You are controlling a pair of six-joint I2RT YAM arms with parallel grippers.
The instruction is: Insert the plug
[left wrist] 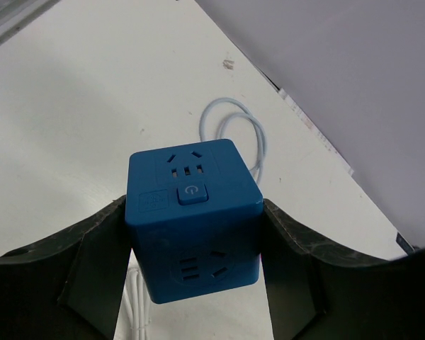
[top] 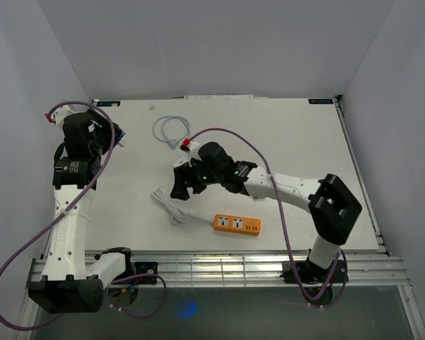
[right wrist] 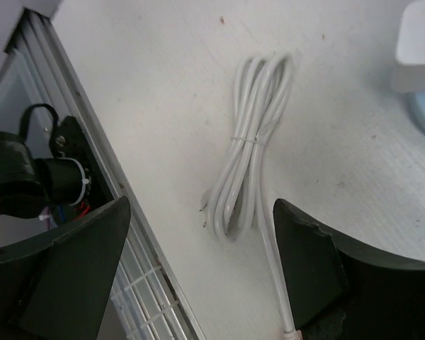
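My left gripper (top: 114, 136) is raised at the far left and is shut on a blue cube socket (left wrist: 191, 219), its outlet faces up and toward the camera. My right gripper (top: 179, 185) is open and hovers over a coiled white cable (top: 168, 205). In the right wrist view the coil (right wrist: 251, 159) lies between the open fingers (right wrist: 81, 262). A small white plug end (right wrist: 207, 201) with dark pins shows at the coil's near side. The cable runs to an orange power strip (top: 237, 224) on the table.
A light blue cable loop (top: 171, 131) lies at the far middle; it also shows in the left wrist view (left wrist: 234, 127). A blurred white block (right wrist: 418, 46) sits at the right wrist view's upper right. The table's front rail (right wrist: 92, 142) is close to the coil.
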